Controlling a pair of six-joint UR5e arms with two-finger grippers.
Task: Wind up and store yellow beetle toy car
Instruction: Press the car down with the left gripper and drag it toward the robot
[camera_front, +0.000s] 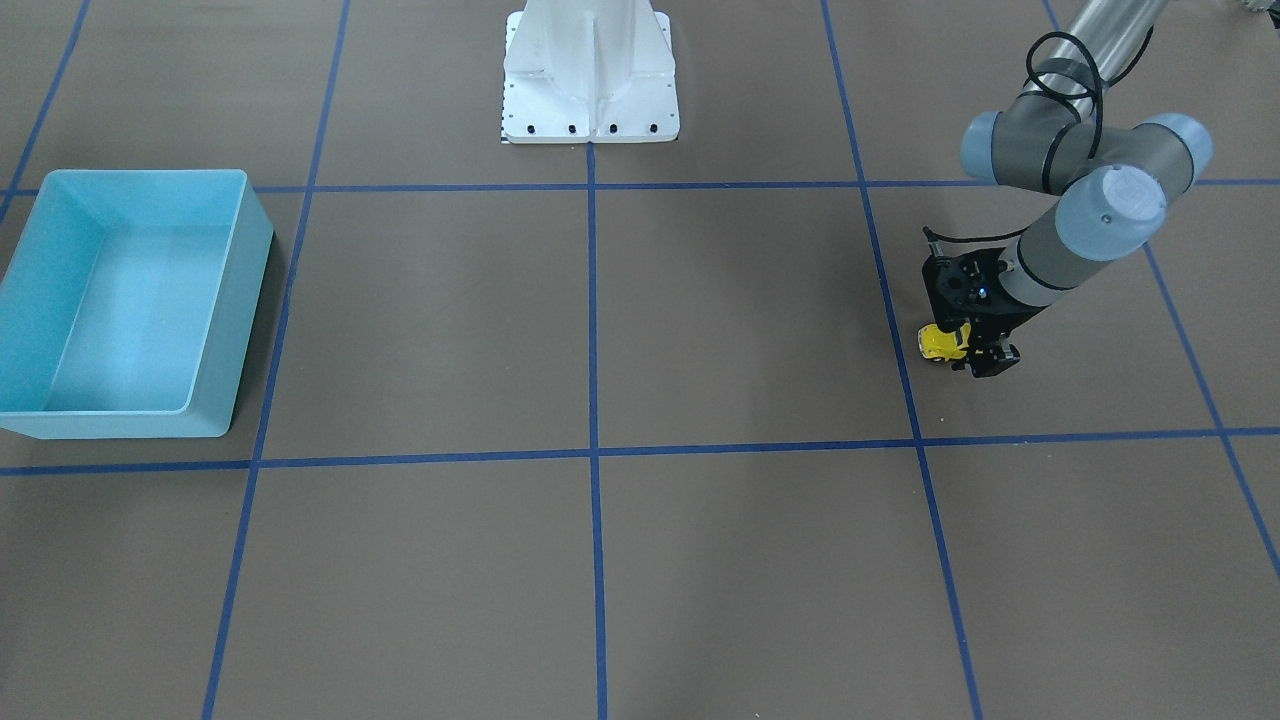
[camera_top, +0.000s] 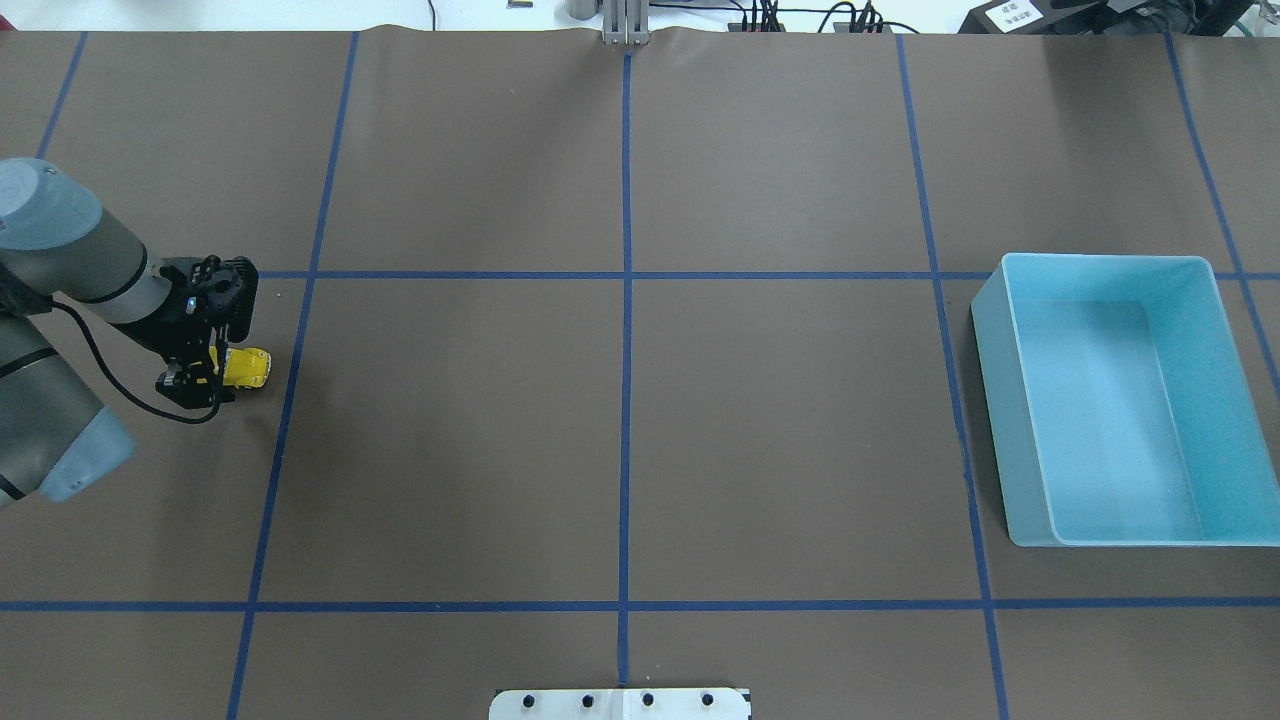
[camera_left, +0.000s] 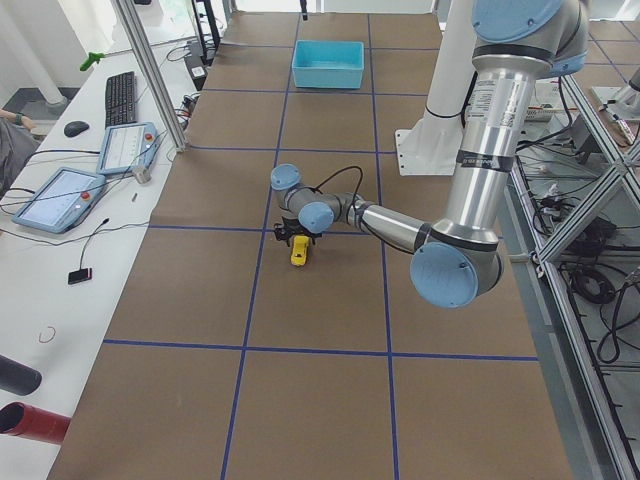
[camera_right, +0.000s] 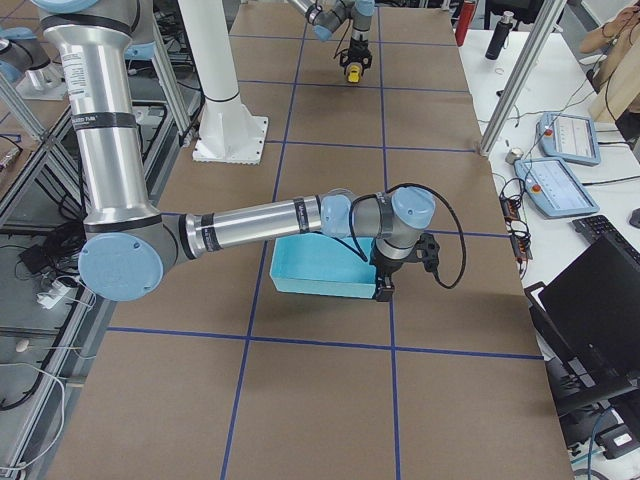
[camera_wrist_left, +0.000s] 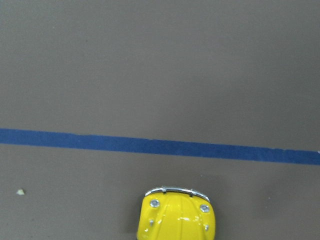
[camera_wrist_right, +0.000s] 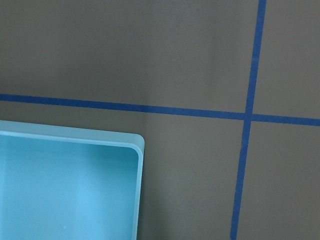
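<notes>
Item: tiny bright yellow beetle-shaped toy car (camera_top: 247, 368) — on the left end of the brown paper-covered table (camera_top: 450, 450), near a blue tape line (camera_top: 295, 370), between the open fingers of the left gripper (camera_top: 212, 369). Light blue plastic bin (camera_top: 985, 340) — well apart. Right gripper (camera_right: 384, 287) is beside the bin; its finger spread cannot be told.

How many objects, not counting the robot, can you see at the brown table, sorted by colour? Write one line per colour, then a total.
Yellow: 1, the yellow beetle toy car
Light blue: 1, the light blue bin
Total: 2
</notes>
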